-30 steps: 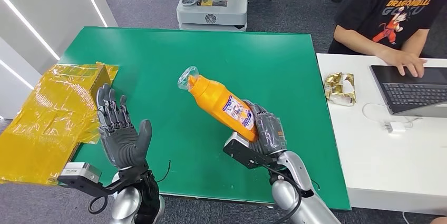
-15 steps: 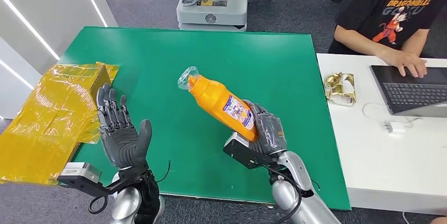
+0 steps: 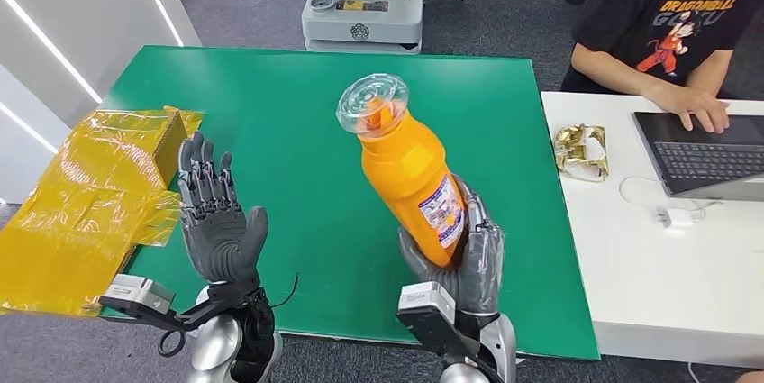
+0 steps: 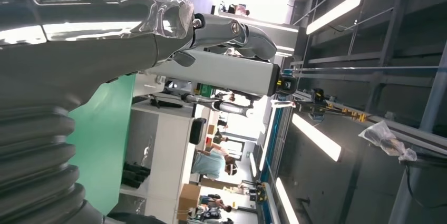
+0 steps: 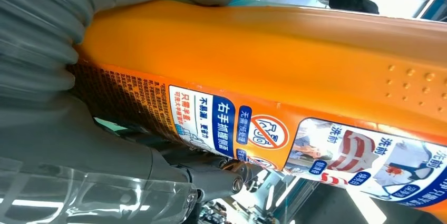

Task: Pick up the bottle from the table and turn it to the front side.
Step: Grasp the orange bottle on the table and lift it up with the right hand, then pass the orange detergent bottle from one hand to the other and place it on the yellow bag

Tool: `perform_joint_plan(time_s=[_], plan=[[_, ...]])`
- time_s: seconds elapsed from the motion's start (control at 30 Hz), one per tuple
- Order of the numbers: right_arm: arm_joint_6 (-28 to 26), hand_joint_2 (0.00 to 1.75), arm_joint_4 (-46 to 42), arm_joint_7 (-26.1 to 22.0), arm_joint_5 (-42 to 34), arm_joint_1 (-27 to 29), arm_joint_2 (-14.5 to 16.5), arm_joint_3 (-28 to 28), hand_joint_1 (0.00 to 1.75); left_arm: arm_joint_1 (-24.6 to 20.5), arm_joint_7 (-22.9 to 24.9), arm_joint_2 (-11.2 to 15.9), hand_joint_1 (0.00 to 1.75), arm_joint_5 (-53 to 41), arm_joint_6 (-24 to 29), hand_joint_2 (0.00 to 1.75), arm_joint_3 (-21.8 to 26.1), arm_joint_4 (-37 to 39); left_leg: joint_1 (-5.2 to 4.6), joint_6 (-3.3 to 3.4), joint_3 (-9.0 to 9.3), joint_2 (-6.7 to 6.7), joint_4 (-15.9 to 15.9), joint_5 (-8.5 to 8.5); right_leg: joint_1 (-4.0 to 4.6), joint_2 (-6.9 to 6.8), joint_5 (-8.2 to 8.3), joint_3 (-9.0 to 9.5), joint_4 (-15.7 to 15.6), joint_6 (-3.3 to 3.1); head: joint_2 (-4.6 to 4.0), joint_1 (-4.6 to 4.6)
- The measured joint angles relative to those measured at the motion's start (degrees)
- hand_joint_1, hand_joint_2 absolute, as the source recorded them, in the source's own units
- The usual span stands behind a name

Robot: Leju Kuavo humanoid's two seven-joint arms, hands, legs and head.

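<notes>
Right hand (image 3: 459, 261) is grasping orange bottle (image 3: 410, 171) by lower body, holding it tilted above green table (image 3: 270, 104), clear cap (image 3: 372, 103) up. Left hand (image 3: 216, 225) is hovering w/ fingers spread, holding nothing.

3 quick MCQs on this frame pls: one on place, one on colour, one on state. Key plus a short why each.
1. The crumpled gold wrapper lies on:
A. the green table
B. the white desk
C. the floor

2. The bottle body is:
A. blue
B. white
C. orange

3. The left hand is:
A. open, holding nothing
B. gripping the bottle
C. pressing the yellow bag

Key:
1 B: the gold wrapper sits on the white desk beside the laptop.
2 C: the bottle, gripped by the right hand, is orange.
3 A: the left hand has fingers spread, palm empty.
</notes>
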Motion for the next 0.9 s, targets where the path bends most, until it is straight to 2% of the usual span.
perform_joint_plan(time_s=[0.3,0.63,0.77,0.9], plan=[[1.68,1.75,-0.34,-0.17,-0.83,0.46,0.45,-0.55,1.75,0.00,0.00,-0.02,0.00,-0.26,-0.46,1.75,0.01,0.00,0.00,0.00,-0.01,0.00,0.00,-0.01,0.00,0.00,0.00,-0.01,0.00,0.00,0.00,0.00],[15.66,1.75,2.75,1.96,-2.86,-1.00,0.16,-0.12,1.75,-0.01,0.00,0.01,0.00,-0.78,-2.26,1.75,0.02,0.00,0.00,0.00,-0.01,0.00,0.00,0.00,0.00,-0.01,0.00,0.00,0.00,0.00,0.00,0.00],[19.42,1.75,3.69,2.49,-2.72,-1.65,-0.32,0.49,1.75,-0.03,0.00,0.01,0.00,-0.78,-2.86,1.75,0.02,0.02,0.00,0.00,-0.01,0.00,0.00,0.00,0.00,0.00,0.00,0.00,0.00,0.00,0.00,-0.01],[20.72,1.75,4.49,2.64,-1.32,-2.65,-0.66,1.42,1.75,-0.08,0.00,0.00,0.00,-0.64,-3.69,1.75,0.02,0.15,0.00,0.00,-0.01,0.00,0.00,-0.01,0.00,0.00,0.00,-0.01,0.00,0.00,0.00,0.00]])
